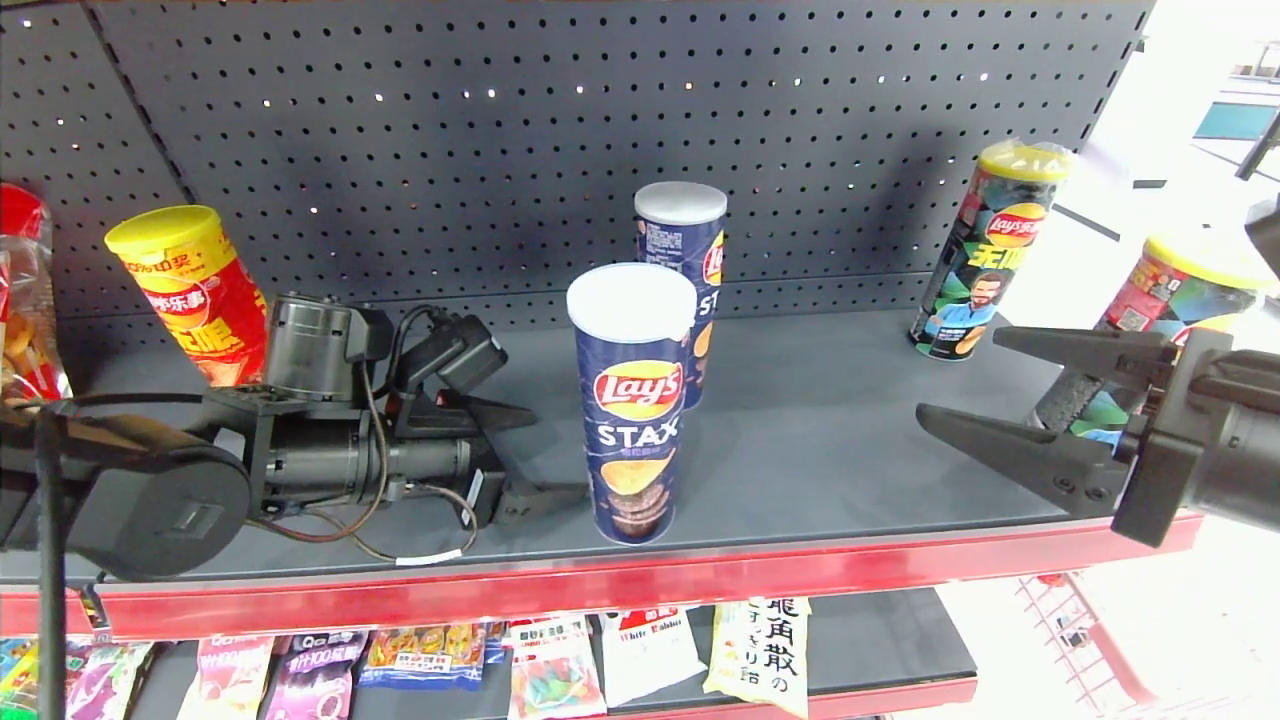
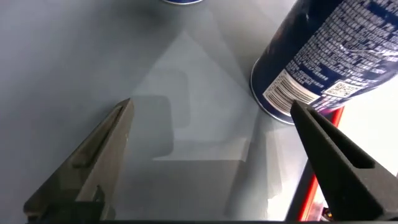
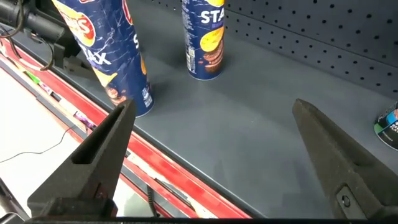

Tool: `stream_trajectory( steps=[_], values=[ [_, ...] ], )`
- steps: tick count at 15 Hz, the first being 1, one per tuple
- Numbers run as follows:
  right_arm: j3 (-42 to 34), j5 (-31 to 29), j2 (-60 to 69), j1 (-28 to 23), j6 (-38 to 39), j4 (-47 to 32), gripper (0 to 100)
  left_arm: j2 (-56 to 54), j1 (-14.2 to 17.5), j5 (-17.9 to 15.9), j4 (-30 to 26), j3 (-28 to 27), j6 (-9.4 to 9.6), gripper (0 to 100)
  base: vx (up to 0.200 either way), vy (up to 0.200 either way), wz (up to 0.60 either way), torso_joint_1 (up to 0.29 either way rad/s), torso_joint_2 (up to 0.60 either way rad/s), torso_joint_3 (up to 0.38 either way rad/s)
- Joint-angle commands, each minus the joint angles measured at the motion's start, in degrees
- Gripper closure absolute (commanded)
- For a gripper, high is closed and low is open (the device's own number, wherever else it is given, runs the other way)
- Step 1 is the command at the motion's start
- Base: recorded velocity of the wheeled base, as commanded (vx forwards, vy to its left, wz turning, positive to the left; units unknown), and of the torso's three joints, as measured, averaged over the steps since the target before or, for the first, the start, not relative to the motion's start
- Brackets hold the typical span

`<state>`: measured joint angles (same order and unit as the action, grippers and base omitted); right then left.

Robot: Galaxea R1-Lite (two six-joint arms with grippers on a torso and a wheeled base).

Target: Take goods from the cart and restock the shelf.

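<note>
your left gripper (image 1: 556, 452) lay low over the shelf (image 1: 820, 440), jaws spread wide with nothing between them. the front blue can (image 1: 632, 400) stood upright just past its fingertips, close beside one finger. a second blue can (image 1: 685, 250) stood farther back, behind the first. your right gripper (image 1: 958, 375) was also spread wide and empty, well apart from both blue cans, with a yellow-lidded can (image 1: 1170, 300) just behind its fingers.

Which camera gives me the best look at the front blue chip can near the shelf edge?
The head view: the front blue can shows whole, lid to base, upright by the red shelf lip. The left wrist view catches the can at its base end; the right wrist view shows its lower body, top cut off.
</note>
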<state>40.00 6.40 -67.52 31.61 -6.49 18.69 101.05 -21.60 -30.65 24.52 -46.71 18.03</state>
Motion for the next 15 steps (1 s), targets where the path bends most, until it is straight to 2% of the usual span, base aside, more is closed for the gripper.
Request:
stream_trajectory(
  steps=[1,15],
  values=[
    [-0.01,0.02,-0.33,0.03,-0.02,0.03,0,0.73,-0.55,-0.03,0.01,-0.22,-0.01,0,0.000,0.000,0.00,0.000,0.00,0.000],
    [-0.01,0.02,-0.33,0.03,-0.02,0.03,0,2.93,-2.13,0.85,0.01,-2.15,-0.10,0,0.000,0.000,0.00,0.000,0.00,0.000]
  ],
)
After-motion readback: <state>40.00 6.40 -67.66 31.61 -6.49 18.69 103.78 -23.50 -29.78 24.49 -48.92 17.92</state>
